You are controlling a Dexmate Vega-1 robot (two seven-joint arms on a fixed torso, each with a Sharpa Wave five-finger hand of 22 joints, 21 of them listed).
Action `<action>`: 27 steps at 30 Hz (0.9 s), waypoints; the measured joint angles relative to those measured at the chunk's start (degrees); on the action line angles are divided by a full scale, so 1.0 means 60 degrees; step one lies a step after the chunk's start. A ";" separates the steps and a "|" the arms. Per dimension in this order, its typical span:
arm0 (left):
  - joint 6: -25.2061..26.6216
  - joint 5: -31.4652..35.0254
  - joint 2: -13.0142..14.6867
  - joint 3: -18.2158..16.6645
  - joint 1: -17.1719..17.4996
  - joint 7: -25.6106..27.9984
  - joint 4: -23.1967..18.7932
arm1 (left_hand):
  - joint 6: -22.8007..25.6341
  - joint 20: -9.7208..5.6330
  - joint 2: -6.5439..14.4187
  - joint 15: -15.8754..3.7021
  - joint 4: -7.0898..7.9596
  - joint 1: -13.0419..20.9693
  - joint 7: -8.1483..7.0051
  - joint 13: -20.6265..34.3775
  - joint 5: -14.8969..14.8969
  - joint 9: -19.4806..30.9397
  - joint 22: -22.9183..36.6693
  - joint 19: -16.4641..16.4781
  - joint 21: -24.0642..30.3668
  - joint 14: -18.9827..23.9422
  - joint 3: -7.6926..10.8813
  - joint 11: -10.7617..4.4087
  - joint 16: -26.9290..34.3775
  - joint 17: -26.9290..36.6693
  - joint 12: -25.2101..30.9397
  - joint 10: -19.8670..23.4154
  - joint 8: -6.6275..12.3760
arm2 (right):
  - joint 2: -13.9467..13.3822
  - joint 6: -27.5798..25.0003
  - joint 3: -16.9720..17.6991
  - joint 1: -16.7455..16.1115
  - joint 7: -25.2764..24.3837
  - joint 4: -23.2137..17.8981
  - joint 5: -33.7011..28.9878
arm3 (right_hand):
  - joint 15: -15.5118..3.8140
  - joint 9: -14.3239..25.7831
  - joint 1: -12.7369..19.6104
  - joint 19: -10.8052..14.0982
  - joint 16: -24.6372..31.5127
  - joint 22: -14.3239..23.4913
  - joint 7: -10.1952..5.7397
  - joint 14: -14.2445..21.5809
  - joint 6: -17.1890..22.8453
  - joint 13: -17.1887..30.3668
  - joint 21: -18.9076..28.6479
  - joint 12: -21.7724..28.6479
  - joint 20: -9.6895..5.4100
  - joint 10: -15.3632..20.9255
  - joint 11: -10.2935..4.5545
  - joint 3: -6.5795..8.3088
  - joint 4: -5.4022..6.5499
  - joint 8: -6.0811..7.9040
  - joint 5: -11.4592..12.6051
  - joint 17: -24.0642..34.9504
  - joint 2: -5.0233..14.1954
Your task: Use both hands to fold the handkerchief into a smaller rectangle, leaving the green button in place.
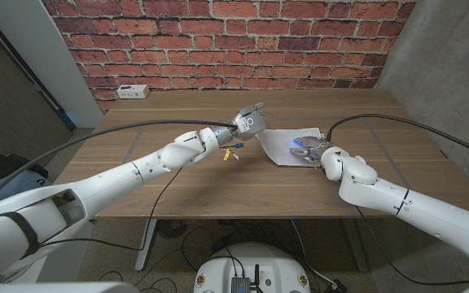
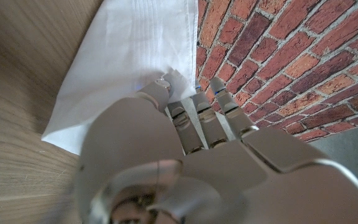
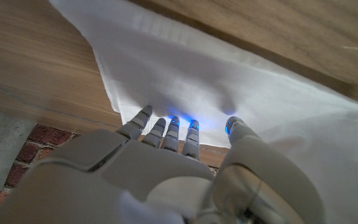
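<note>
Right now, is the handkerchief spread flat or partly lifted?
Partly lifted. The left hand pinches the handkerchief's left edge and holds it raised above the table, while the right hand's fingers touch its right part.

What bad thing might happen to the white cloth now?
The left hand holds one edge of the handkerchief up off the table, so it might slip free and spoil the fold. The right hand has its fingers on the cloth; if they drag, it may bunch up. I cannot see the green button.

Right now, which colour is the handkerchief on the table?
The handkerchief is plain white, with faint woven stripes near its edge. The left wrist view shows it best.
</note>
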 measured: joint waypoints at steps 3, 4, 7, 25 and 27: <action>-0.0073 0.0214 -0.0087 0.0178 -0.0256 0.0245 0.0194 | 0.0000 -0.0035 0.0002 0.0000 0.0000 0.0002 0.0000 0.0002 0.0000 0.0000 0.0000 -0.0035 0.0000 0.0000 0.0000 -0.0001 0.0000 0.0007 0.0000 0.0001 0.0000 | 0.0000 0.0012 -0.0004 0.0013 0.0076 0.0034 -0.0095 | 0.0000 0.0000 0.0000 0.0000 0.0000 0.0000 0.0000 0.0000 -0.0001 0.0000 0.0000 0.0000 0.0000 0.0000 0.0000 -0.0028 -0.0027 -0.0002 0.0000 0.0000 0.0000; -0.0088 0.0273 -0.0110 0.0225 -0.0320 0.0312 0.0245 | 0.0000 -0.0034 0.0015 0.0000 0.0000 0.0014 0.0000 0.0007 -0.0002 0.0000 0.0001 -0.0035 0.0000 0.0000 0.0000 -0.0001 0.0000 0.0007 0.0000 0.0001 0.0000 | 0.0000 0.0015 -0.0005 0.0017 0.0087 0.0046 -0.0110 | 0.0000 0.0000 0.0000 0.0000 0.0000 0.0000 -0.0001 0.0000 -0.0001 0.0000 0.0000 0.0000 0.0000 0.0000 0.0000 -0.0039 -0.0039 -0.0008 0.0000 0.0000 0.0000; -0.0118 0.0482 -0.0190 0.0379 -0.0535 0.0561 0.0403 | 0.0000 -0.0034 0.0038 0.0000 -0.0028 0.0038 0.0000 0.0041 -0.0017 0.0000 0.0001 -0.0035 0.0000 0.0000 -0.0028 -0.0002 0.0000 0.0007 0.0000 0.0002 0.0000 | 0.0003 0.0061 -0.0005 0.0029 0.0134 0.0086 -0.0175 | 0.0000 0.0000 0.0000 0.0000 0.0000 0.0000 -0.0001 0.0000 -0.0003 0.0001 0.0000 0.0000 0.0000 0.0000 0.0000 -0.0039 -0.0039 -0.0010 0.0000 0.0000 0.0000; 0.0119 0.1456 -0.0813 0.1372 -0.1776 0.1864 0.1607 | 0.0069 -0.0136 0.0038 0.0004 -0.0056 0.0164 -0.0069 0.0137 -0.0025 -0.0002 -0.0047 -0.0035 0.0065 0.0003 -0.0057 -0.0002 0.0000 0.0006 -0.0006 0.0004 0.0037 | 0.0111 0.0309 0.0038 0.0094 0.0356 0.0362 -0.0442 | -0.0001 -0.0006 0.0051 -0.0001 0.0000 -0.0001 0.0038 -0.0001 0.0033 0.0001 -0.0054 0.0000 -0.0001 -0.0001 0.0000 -0.0038 -0.0117 -0.0006 0.0001 0.0027 0.0051; 0.0160 0.1517 -0.0929 0.1523 -0.1964 0.1968 0.1813 | 0.0069 -0.0136 0.0038 0.0004 -0.0066 0.0164 -0.0069 0.0137 -0.0025 -0.0002 -0.0047 -0.0035 0.0102 0.0003 -0.0067 -0.0002 0.0000 0.0005 -0.0007 0.0006 0.0037 | 0.0114 0.0328 0.0041 0.0094 0.0382 0.0377 -0.0471 | -0.0001 -0.0005 0.0051 -0.0001 0.0000 -0.0002 0.0038 -0.0001 0.0033 0.0001 -0.0054 0.0000 -0.0001 0.0018 -0.0018 -0.0038 -0.0117 -0.0007 0.0002 0.0027 0.0051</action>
